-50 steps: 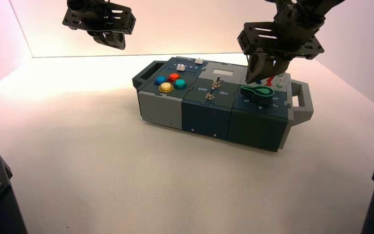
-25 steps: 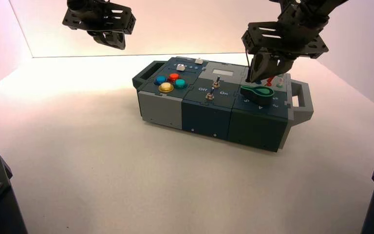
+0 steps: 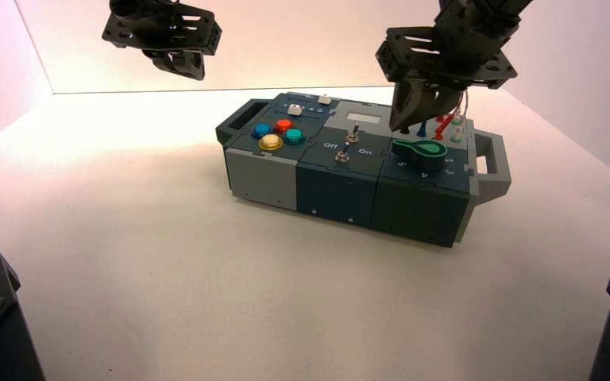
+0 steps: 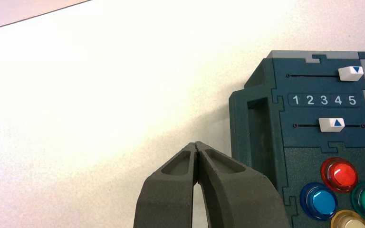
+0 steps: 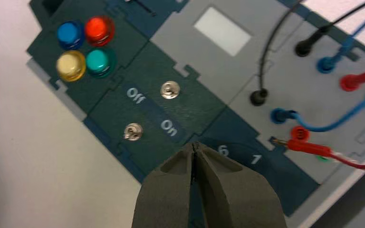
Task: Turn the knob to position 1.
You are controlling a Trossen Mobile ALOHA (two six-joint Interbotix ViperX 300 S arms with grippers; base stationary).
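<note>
The black rotary knob with its green teardrop pointer cap (image 3: 421, 152) sits on the box's dark panel near its front right corner, the printed digit 1 (image 5: 256, 159) on that panel. The right gripper (image 3: 411, 129), closed and empty, hovers just above the knob. Left of it stand two metal toggle switches (image 3: 342, 154); beyond the box's left rear corner, the left gripper (image 3: 200, 77) hangs closed.

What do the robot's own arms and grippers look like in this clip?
Both arms are black, with slotted, angular plates at the wrists. The left gripper and right gripper have dark grey, smooth fingers, broad lower down and tapering to narrow tips.
</note>
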